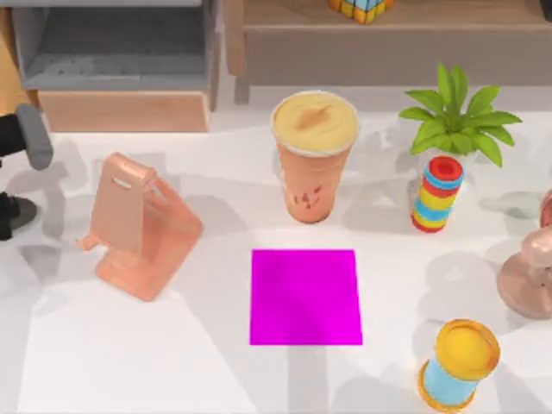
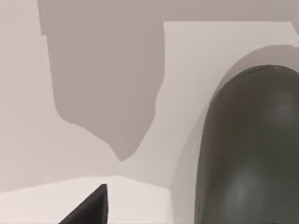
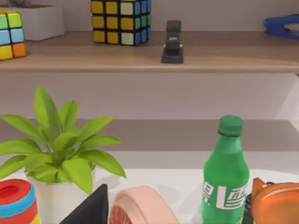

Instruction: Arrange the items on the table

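The left pincer shows as a dark tip low over the white counter; whether it stands apart or together I cannot tell; the dark grey mouse lies on the counter just beside that tip, with bare white surface between them. In the top view the left arm sits at the counter's far left edge, well apart from the middle of the counter.

The right pincer also shows as one dark tip, its state not to be told; near it are a potted plant, a pink rounded object and a green bottle; behind them a wooden shelf carries colour cubes.

Out across the counter, a peach phone stand stands at the left; the orange drink cup with its creamy top stands upright behind the magenta pad, near its far edge but off it; the striped ring stack stands to the cup's right, and the yellow-and-blue spool near the front right.
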You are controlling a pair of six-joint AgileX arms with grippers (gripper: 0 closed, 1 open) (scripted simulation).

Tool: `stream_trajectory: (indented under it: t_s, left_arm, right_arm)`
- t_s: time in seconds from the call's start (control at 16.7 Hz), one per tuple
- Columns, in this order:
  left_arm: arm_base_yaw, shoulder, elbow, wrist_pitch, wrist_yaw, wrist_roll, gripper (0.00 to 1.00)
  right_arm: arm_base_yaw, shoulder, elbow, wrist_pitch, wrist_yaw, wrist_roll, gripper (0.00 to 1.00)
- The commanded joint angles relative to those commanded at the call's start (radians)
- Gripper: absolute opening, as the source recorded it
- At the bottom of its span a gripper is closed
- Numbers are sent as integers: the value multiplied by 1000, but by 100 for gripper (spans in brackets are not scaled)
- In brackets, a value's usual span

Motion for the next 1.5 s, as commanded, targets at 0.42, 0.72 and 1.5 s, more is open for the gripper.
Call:
stream_trajectory:
  t_s: [0.42, 0.72, 1.5]
  left_arm:
    - [1, 22, -48, 62, 0, 2, 92]
    - [1, 22, -48, 62, 0, 2, 55]
    - [1, 22, -48, 62, 0, 2, 0]
  right_arm:
    - [0, 0, 0, 0, 0, 0, 100]
    - [0, 0, 0, 0, 0, 0, 100]
    - [0, 0, 0, 0, 0, 0, 100]
